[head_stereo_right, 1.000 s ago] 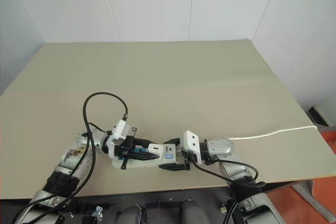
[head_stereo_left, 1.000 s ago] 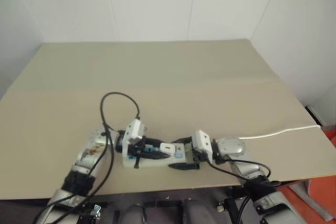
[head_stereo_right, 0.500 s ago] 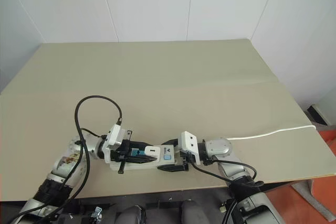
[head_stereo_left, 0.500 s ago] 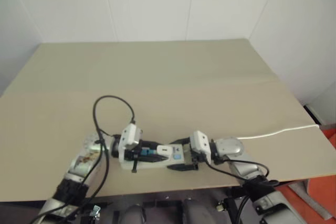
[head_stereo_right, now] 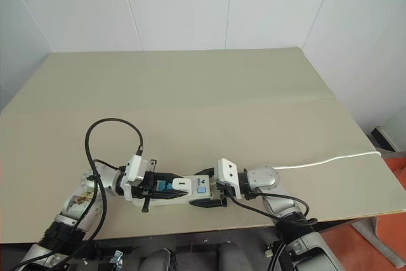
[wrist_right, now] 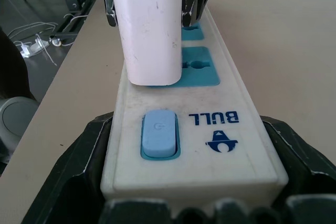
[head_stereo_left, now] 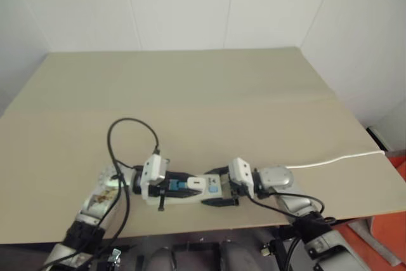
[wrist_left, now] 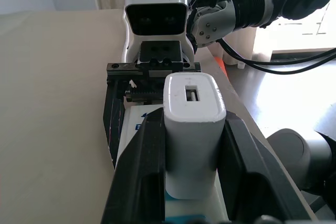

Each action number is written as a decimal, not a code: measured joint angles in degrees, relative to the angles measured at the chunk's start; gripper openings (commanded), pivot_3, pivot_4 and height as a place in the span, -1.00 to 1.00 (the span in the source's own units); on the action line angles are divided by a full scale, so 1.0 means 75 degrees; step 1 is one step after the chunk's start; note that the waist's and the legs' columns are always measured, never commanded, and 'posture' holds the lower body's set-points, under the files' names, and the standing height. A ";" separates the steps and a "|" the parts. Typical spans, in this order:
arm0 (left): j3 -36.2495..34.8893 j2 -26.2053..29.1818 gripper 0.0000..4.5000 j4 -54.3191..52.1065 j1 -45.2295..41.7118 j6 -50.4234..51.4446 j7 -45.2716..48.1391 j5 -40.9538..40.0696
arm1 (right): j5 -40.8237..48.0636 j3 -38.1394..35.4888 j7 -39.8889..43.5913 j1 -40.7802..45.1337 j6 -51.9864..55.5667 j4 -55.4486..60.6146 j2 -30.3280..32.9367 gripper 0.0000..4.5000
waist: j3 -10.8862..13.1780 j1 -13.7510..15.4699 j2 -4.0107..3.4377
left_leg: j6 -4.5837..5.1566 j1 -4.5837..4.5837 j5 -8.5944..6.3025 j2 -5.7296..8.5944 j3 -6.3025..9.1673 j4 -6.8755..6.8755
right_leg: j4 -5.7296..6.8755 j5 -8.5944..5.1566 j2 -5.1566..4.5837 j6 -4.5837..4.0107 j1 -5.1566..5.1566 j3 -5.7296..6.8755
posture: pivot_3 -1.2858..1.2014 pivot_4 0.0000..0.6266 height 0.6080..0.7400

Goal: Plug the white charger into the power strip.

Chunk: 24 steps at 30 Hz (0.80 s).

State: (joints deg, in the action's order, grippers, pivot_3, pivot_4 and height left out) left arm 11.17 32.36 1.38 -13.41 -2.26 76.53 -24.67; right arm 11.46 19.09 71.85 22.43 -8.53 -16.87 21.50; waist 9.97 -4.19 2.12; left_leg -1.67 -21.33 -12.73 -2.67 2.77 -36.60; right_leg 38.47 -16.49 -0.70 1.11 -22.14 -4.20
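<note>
The white charger [wrist_left: 193, 140], squeezed by the left gripper [wrist_left: 189, 182], has been lowered onto the power strip [wrist_right: 210, 145], which is clamped by the right gripper [head_stereo_right: 212, 190]; plugging looks nearly done.

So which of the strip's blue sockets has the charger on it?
The socket next to the blue switch; the white charger stands on it.

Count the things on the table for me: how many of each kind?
white charger: 1
power strip: 1
thin white cord: 1
Total: 3
</note>
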 measured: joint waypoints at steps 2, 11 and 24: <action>0.0000 0.0003 -0.56 0.0000 0.0026 -0.0034 -0.0031 0.0000 | 0.0005 0.0012 -0.0010 0.0010 0.0004 -0.0010 0.0000 0.53 | -0.0001 0.0006 -0.0001 | 0.0000 0.0002 0.0000 -0.0006 0.0000 0.0000 | 0.0000 0.0001 0.0007 -0.0004 0.0000 0.0000 | 0.03 -0.52 1.00; -0.0003 0.0078 -0.56 -0.0085 0.0254 -0.0042 -0.0306 -0.0033 | 0.0030 0.0072 -0.0028 0.0067 0.0007 -0.0064 -0.0002 0.53 | -0.0003 0.0001 -0.0004 | 0.0000 0.0007 0.0000 -0.0017 -0.0004 0.0001 | -0.0001 0.0004 0.0022 -0.0016 -0.0001 -0.0008 | 0.03 -0.52 1.00; -0.0003 0.0185 -0.56 -0.0434 0.0578 0.0142 -0.0752 -0.0202 | 0.0045 0.0107 -0.0015 0.0094 0.0007 -0.0080 -0.0002 0.53 | -0.0004 0.0002 -0.0005 | 0.0000 0.0022 0.0000 -0.0019 -0.0014 0.0033 | -0.0007 0.0000 0.0025 -0.0023 -0.0001 -0.0017 | 0.03 -0.52 1.00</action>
State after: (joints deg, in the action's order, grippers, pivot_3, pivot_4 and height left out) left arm 11.15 33.75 -1.87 -9.08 -1.20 70.89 -26.19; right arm 11.80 19.90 71.74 23.13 -8.48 -17.47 21.49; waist 9.94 -4.18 2.09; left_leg -1.67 -21.16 -12.74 -2.81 2.67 -36.35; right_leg 38.42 -16.49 -0.51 0.93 -22.15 -4.33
